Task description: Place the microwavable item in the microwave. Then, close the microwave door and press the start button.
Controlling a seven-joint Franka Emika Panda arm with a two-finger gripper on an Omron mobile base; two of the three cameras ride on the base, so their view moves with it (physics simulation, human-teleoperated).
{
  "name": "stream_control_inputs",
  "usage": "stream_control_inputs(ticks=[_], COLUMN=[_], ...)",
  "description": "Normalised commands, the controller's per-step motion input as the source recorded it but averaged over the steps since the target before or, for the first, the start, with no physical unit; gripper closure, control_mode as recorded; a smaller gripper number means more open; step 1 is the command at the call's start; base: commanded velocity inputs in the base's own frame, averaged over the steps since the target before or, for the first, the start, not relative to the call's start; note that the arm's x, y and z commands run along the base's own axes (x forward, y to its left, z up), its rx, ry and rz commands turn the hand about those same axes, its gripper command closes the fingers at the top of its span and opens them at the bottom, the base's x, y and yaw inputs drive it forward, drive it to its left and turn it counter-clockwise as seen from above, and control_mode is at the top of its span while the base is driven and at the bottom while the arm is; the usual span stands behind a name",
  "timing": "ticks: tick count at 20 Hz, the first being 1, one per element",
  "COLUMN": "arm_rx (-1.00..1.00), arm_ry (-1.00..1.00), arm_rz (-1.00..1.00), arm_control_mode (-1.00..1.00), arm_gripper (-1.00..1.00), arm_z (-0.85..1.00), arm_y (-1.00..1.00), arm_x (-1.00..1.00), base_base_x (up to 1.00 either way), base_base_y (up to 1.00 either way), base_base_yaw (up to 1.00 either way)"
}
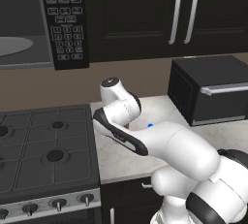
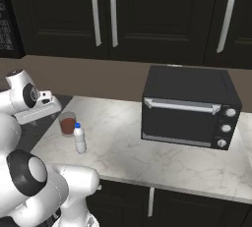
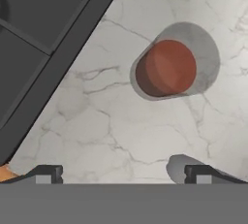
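pale marbled desk [image 2: 147,157] under dark cabinets [image 2: 162,14], a black stove [image 1: 43,155] at its left end. the microwave [image 1: 43,19] hangs open above the stove. the tumbler [image 2: 67,124] stands on the desk near the stove, a white bottle [image 2: 79,139] just beside it. a black toaster oven [image 2: 189,108] sits well apart. the gripper [image 3: 123,172] hovers over the tumbler, jaws released, empty.
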Motion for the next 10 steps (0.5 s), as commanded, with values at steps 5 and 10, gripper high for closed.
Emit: stream_control_inputs(ticks=[5, 10], arm_rx=[0.00, 0.01], arm_ry=[0.00, 0.09], arm_rz=[0.00, 0.01], arm_control_mode=[-1.00, -1.00], arm_gripper=[-1.00, -1.00], arm_z=[0.00, -0.11], arm_y=[-0.23, -0.12], arm_x=[0.28, 0.44], base_base_x=[0.00, 0.00], base_base_y=[0.00, 0.00], base_base_yaw=[0.00, 0.00])
